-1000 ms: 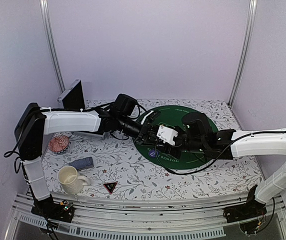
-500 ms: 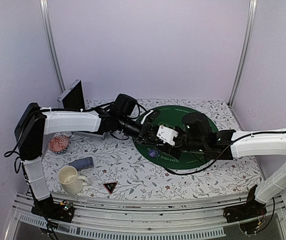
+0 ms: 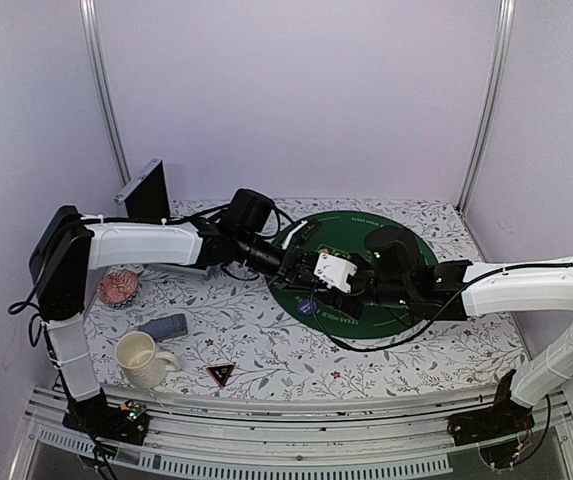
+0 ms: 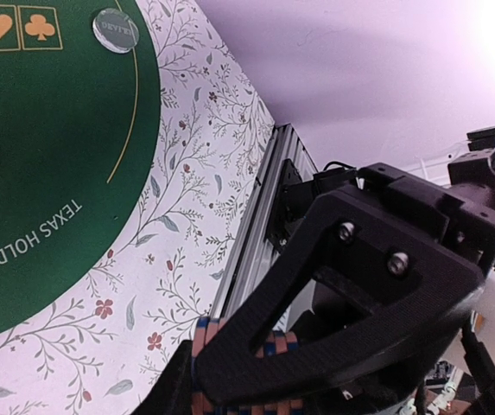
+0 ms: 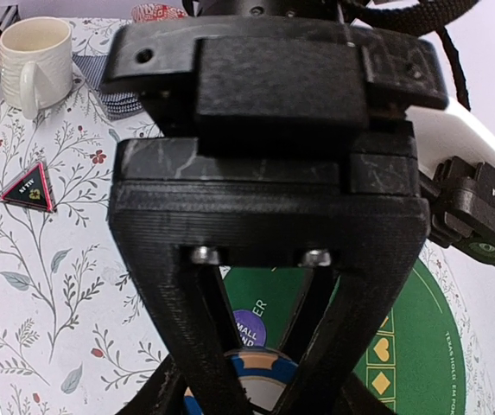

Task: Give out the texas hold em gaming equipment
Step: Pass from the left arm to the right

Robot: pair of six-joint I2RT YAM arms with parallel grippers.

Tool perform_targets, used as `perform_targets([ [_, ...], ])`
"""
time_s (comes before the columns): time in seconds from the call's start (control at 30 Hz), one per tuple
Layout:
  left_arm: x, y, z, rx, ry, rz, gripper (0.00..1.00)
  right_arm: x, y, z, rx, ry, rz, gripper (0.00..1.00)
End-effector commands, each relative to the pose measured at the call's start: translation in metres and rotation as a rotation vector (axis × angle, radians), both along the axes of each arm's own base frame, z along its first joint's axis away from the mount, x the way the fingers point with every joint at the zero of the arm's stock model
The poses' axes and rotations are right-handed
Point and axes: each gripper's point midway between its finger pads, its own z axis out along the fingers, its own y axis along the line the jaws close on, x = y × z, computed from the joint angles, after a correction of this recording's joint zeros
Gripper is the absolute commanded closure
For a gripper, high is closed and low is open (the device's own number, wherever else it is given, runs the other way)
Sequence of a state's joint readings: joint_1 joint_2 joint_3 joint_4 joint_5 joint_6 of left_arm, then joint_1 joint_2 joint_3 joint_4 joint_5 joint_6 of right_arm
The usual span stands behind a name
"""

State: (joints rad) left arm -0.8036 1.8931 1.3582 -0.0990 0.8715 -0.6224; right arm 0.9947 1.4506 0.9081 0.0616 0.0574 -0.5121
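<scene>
Finding: my left claw (image 3: 304, 266) is narrowed on a stack of orange-and-blue-edged poker chips (image 4: 202, 346), held over the left part of the green mat (image 3: 376, 322). I judge it serves as a holder, so single chips can be drawn off.

My right claw (image 3: 320, 275) faces it. Its fingers stand either side of a blue chip (image 5: 249, 382), apparently the stack's end. Whether they press it I cannot tell.

A purple button (image 5: 249, 329) lies on the mat beneath.

Outstanding: the cards (image 3: 163, 327) and triangular marker (image 3: 220, 374) lie on the counter (image 3: 266, 350) at the near left, well apart from the mat.
</scene>
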Motion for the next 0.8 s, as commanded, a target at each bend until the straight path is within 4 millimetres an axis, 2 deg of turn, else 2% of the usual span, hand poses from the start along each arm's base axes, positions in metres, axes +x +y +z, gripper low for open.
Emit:
perform_targets([
  [0.0,-0.003,0.006,0.002,-0.004,0.013,-0.002,1.00,0.005,-0.005,0.003,-0.007,-0.027,-0.025,0.48],
  [0.23,-0.003,0.007,0.001,-0.003,0.011,0.002,1.00,0.001,-0.003,0.015,0.021,-0.045,0.002,0.48],
  [0.4,-0.002,0.007,0.003,-0.007,0.006,0.003,1.00,0.002,-0.007,0.008,-0.001,-0.044,-0.007,0.41],
  [0.6,-0.001,0.007,0.002,-0.006,0.008,0.003,1.00,-0.002,-0.009,0.006,-0.003,-0.038,0.002,0.42],
  [0.77,-0.001,0.008,0.002,-0.006,0.008,0.003,1.00,-0.005,-0.009,0.002,-0.016,-0.029,0.019,0.31],
])
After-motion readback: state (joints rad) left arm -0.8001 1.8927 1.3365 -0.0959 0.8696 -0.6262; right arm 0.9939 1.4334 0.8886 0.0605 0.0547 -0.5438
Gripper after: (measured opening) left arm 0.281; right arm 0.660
